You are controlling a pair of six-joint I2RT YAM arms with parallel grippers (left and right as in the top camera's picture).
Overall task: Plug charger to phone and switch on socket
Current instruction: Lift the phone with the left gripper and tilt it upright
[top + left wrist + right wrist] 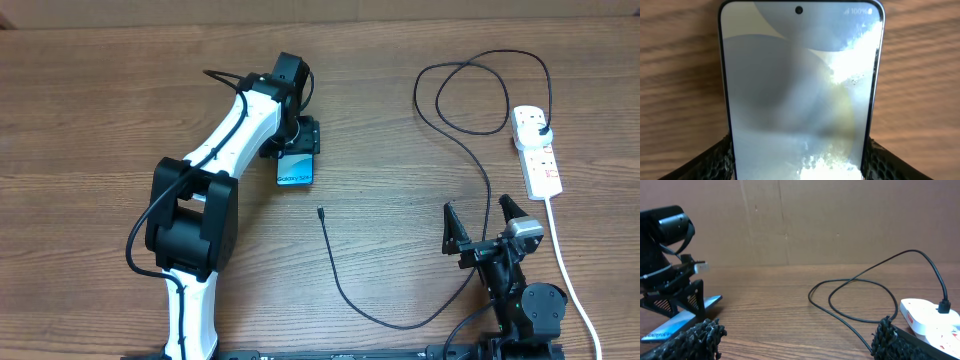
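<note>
Phone [294,173] held just above wooden table [100,90], left of centre in overhead view, screen up, far end under left gripper [297,150]. Charger [320,215] with loose tip just right of phone and nearer, not touching it; cable sweeping toward near edge, back up past right gripper [477,215], then looping at far right into black plug [541,128] seated in socket [538,165]. Socket near right edge, white cord [572,275] trailing from it to near edge. Right gripper spread wide, pinching nothing; cable seen crossing between its fingers, contact impossible to tell. From left wrist: phone [800,90] filling frame, screen pale grey-blue with glare, camera hole at top; fingers [715,162] pressed against both long edges, pinching phone. From right wrist: own fingers [695,340] well apart, nothing between them; left gripper [675,292] at left, standing over phone [687,321]; charger [912,251] looping across table to plug [943,306] in socket [925,317] at right, just behind right-hand finger.
</note>
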